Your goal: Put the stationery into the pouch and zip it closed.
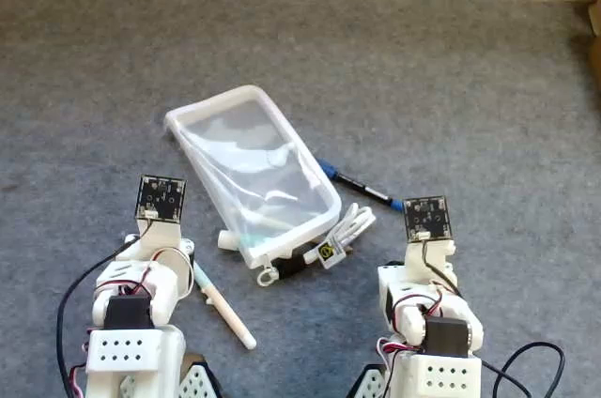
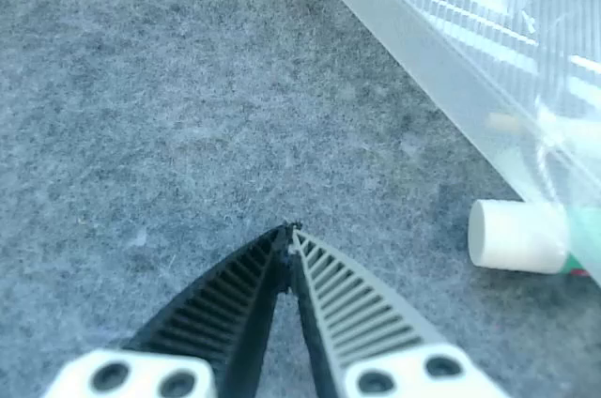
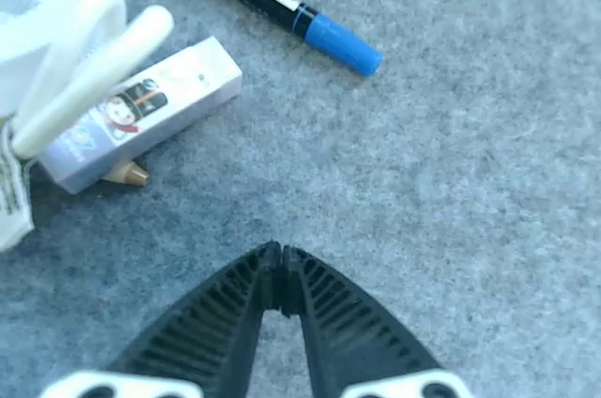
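Nearest us, both arms sit low at the front of the grey desk (image 1: 470, 88). The left jaws are pressed together and empty, with their tips just over the surface. A white pen (image 1: 223, 307) lies just beside that arm. To the right of these jaws, a white tube end (image 2: 516, 237) pokes from the clear pouch (image 1: 254, 168).

The right jaws are also together and empty. Ahead of them lie a small eraser box (image 3: 141, 112) and a coiled white cable (image 1: 353, 223), and farther off a blue-capped pen (image 3: 282, 6).

We judge that the loose stationery is not yet loaded. The jaws should spread wide, straddle one pen across its barrel, close firmly, then carry it to the pouch mouth.
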Robot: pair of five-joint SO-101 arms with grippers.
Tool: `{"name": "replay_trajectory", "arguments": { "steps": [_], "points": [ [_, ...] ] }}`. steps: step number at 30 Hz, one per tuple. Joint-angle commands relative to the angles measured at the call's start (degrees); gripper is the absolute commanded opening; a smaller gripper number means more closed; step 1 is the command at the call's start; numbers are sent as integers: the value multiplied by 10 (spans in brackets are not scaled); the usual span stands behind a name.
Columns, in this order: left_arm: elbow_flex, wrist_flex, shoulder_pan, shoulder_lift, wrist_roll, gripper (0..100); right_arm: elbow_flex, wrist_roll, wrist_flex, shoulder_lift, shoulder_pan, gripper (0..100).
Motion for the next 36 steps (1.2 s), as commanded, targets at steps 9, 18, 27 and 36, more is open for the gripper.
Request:
{"name": "replay_trajectory", "arguments": {
  "steps": [9, 18, 27, 36],
  "points": [
    [15, 4, 2, -8, 4, 7, 69, -3, 4, -9, -5, 12],
    [15, 4, 2, -8, 4, 7, 69, -3, 4, -9, -5, 12],
    [15, 4, 2, -8, 4, 7, 69, -3, 4, -9, -5, 12],
    [15, 4, 2, -8, 4, 7, 68, -5, 4, -9, -6, 12]
  ]
}}
